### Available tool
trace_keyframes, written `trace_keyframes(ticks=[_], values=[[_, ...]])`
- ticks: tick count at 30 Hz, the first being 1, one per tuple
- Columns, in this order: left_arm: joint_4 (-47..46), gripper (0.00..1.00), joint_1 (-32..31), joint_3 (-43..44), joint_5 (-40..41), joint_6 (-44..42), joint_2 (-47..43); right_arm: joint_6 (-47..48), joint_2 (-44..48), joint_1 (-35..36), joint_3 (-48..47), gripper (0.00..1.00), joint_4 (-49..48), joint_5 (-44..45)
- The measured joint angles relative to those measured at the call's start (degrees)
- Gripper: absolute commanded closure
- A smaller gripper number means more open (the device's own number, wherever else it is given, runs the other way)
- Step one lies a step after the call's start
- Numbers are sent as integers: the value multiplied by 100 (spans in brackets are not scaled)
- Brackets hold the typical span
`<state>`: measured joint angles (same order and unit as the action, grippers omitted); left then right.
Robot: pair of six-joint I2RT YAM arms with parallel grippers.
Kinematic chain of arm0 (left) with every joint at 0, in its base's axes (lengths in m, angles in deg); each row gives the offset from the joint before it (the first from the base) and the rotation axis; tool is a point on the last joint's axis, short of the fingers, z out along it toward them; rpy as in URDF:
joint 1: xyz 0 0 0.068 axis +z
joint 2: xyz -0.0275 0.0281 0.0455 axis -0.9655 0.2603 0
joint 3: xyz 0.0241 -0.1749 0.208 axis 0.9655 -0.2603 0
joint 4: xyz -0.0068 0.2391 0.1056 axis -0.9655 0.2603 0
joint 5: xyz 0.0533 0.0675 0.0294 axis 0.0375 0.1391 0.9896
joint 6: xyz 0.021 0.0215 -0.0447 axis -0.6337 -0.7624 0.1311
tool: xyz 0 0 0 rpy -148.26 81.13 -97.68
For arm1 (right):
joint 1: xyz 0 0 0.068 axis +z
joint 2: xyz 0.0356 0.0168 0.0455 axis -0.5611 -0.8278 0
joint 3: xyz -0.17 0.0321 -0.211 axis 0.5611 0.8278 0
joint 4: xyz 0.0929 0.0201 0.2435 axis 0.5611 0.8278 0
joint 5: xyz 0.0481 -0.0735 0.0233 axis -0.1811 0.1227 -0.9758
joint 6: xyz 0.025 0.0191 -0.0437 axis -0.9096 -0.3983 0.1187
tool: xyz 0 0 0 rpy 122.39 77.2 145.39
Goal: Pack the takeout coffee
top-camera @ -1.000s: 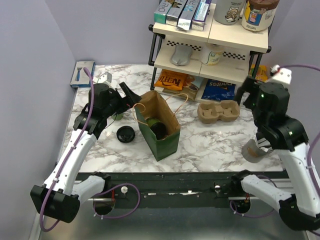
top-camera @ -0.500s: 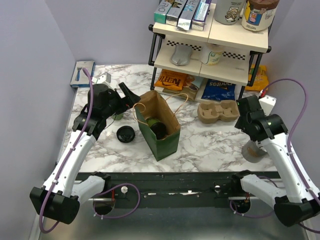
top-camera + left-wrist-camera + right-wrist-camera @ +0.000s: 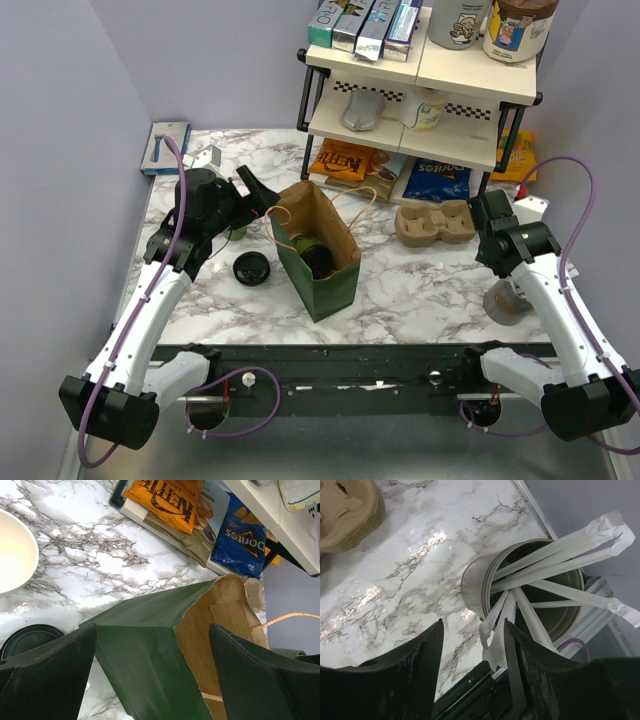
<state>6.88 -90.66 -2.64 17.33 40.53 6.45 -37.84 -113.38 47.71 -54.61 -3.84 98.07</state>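
Top external: looking down steeply from above and behind arm bases, facing 12 o'clock toward shelf rack (image 3: pixel 420 75), taking in whole worktop (image 3: pixel 400 290) from afar.

Left wrist: hovering close, looking down over green bag (image 3: pixel 145 645) mouth; sharing bag, black lid (image 3: pixel 30 637) at bag's 9 o'clock and chip packets (image 3: pixel 167 500) with top view.

Right wrist: looking down closely on grey cup (image 3: pixel 475 587) at worktop's 4 o'clock edge; sharing cup and pulp carrier (image 3: pixel 350 505) with top view.

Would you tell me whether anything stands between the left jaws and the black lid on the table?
Nothing visible does. The lid lies bare on the table left of the green bag, and the left jaws hang open near the bag's rim.
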Motion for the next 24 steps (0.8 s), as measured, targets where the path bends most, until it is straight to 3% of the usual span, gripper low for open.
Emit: trace_keyframes(ticks=[4,8,12,13,15,24], values=[[0,1,0,0,0,-2,0,87,-9,-70,0,50,-9,173],[0,1,0,0,2,-4,-7,275,-39,-175,0,67,-144,208],[2,1,0,0,7,-11,-17,442,-44,-208,0,78,-297,223],[2,1,0,0,7,-13,-17,476,-44,-208,0,82,-323,225],[2,1,0,0,9,-17,-17,551,-42,-208,0,99,-391,245],[2,1,0,0,28,-24,-26,671,13,-208,-247,99,-315,498]])
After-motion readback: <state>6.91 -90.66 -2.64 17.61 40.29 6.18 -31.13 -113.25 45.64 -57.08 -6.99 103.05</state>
